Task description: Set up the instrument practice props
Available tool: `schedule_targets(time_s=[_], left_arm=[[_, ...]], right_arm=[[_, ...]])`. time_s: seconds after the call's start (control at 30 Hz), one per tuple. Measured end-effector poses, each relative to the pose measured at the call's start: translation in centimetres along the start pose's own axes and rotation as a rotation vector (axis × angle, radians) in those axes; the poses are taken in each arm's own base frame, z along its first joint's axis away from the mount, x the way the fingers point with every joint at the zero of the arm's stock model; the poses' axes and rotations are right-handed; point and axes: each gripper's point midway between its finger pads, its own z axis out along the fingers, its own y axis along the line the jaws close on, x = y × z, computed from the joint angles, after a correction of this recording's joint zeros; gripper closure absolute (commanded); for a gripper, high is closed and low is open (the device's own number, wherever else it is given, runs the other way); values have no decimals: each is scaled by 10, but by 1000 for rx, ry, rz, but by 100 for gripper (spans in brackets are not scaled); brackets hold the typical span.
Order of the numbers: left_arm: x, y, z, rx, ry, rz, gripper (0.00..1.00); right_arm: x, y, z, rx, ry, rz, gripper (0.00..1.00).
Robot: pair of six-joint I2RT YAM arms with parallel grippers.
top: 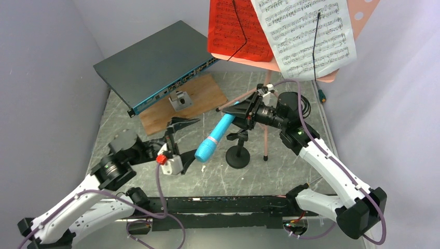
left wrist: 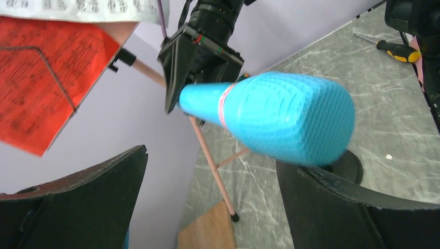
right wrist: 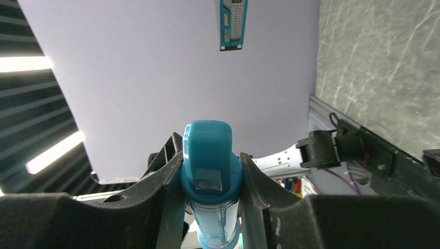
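My right gripper (top: 248, 111) is shut on the handle end of the cyan-blue microphone (top: 215, 137) and holds it slanted above the table. Its head points at my left gripper (top: 191, 140). The black round-base mic stand (top: 237, 155) stands just right of the head. In the right wrist view the fingers (right wrist: 166, 192) clamp the microphone (right wrist: 210, 155). In the left wrist view my left gripper (left wrist: 212, 207) is open and empty, with the microphone head (left wrist: 290, 119) just beyond its jaws. The salmon-pink music stand (top: 363, 15) stands at the back and holds a red page (top: 236, 28) and a white page (top: 306, 36).
A dark grey network switch (top: 155, 65) leans at the back left. In front of it lies a wooden board (top: 202, 98) with a small metal bracket (top: 180, 99). A stand leg (top: 265, 137) comes down right of the mic stand. A screwdriver (left wrist: 397, 50) lies at the far right.
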Motion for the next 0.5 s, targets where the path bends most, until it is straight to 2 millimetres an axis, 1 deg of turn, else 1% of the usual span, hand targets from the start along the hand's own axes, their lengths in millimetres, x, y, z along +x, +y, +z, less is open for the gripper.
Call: schedule_targets(time_s=[0.1, 0.2, 0.27, 0.37, 0.4, 0.5], left_arm=[[5, 0, 24, 38, -37, 24, 4], [10, -6, 44, 90, -69, 21, 10], [10, -9, 53, 118, -96, 18, 17], [3, -9, 60, 129, -147, 27, 29], [-1, -7, 60, 127, -163, 30, 30], [-12, -1, 61, 110, -210, 50, 29]], right_arm=[[-1, 3, 3, -21, 8, 46, 100], [-1, 5, 4, -36, 13, 81, 100], [-1, 5, 5, -44, 21, 102, 100], [-1, 7, 6, -63, 29, 130, 100], [-1, 8, 6, -69, 33, 142, 100], [0, 10, 6, -92, 51, 179, 100]])
